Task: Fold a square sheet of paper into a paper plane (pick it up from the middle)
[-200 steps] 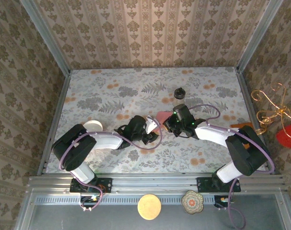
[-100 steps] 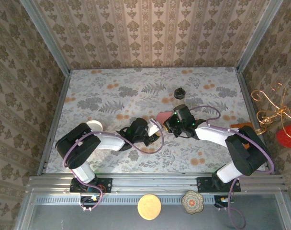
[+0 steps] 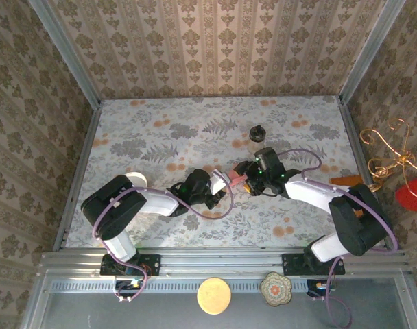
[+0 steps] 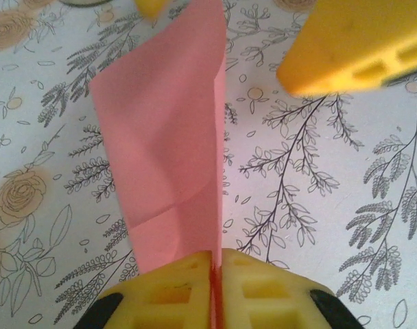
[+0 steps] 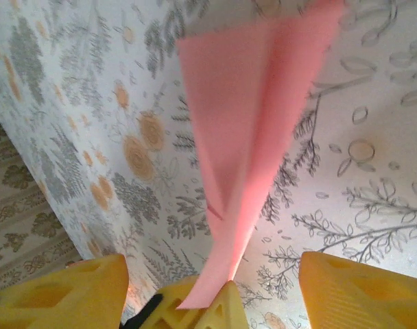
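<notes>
Salmon-pink paper plane (image 3: 233, 181) hangs over the floral table (image 3: 147, 137) between left gripper (image 3: 221, 185) and right gripper (image 3: 245, 179), seen from above. Left wrist: jaws pinched tight on its creased spine. Right wrist: jaws spread wide, clear of the paper. Feather-light and floppy (easily crumpled), it is probably best held along the stiff fold.

Salmon-pink paper plane (image 4: 164, 137), floral table (image 4: 318, 192)
</notes>
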### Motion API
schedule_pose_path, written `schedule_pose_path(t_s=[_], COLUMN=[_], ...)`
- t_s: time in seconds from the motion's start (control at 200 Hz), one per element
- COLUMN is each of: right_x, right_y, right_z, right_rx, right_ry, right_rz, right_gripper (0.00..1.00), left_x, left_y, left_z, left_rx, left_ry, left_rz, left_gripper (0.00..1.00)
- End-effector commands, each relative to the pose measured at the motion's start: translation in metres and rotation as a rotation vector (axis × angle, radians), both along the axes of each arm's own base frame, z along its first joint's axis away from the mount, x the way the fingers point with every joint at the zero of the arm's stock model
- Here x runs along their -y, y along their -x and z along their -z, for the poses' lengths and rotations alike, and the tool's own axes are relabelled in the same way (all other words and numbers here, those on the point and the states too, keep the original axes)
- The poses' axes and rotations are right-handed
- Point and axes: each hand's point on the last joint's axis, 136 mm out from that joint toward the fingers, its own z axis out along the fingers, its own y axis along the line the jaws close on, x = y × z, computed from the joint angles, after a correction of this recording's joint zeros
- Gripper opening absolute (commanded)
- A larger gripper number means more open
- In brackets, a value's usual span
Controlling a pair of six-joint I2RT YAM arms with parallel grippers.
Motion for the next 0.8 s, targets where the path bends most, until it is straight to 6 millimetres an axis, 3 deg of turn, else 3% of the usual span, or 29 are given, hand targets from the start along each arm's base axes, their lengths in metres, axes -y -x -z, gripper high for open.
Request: schedule_pose_path(t_s=[0.0, 0.235, 0.35, 0.38, 0.79], right_x=[0.017, 0.025, 0.028, 0.027, 0.03], right_y=[0.001, 0.0, 0.002, 0.002, 0.011], right_z=[-0.002, -0.01, -0.003, -0.014, -0.009], right_rx=[0.038, 0.159, 0.191, 0.233, 0.285], right_ry=[0.083, 0.193, 0.21, 0.198, 0.209], right_rz=[-0.049, -0.218, -0.276, -0.281, -0.356], right_gripper=[0.71, 0.74, 0.74, 0.74, 0.74], left_x=[0.003, 0.0, 0.0, 0.0, 0.004], left_y=[0.004, 0.004, 0.005, 0.004, 0.001], left_z=[0.001, -0.004, -0.007, -0.007, -0.008], left_rx=[-0.067, -0.24, -0.319, -0.339, -0.53], left_ry=[0.056, 0.147, 0.174, 0.18, 0.223], left_rz=[0.006, -0.037, -0.059, -0.066, -0.1], left_gripper=[0.1, 0.0, 0.0, 0.0, 0.0])
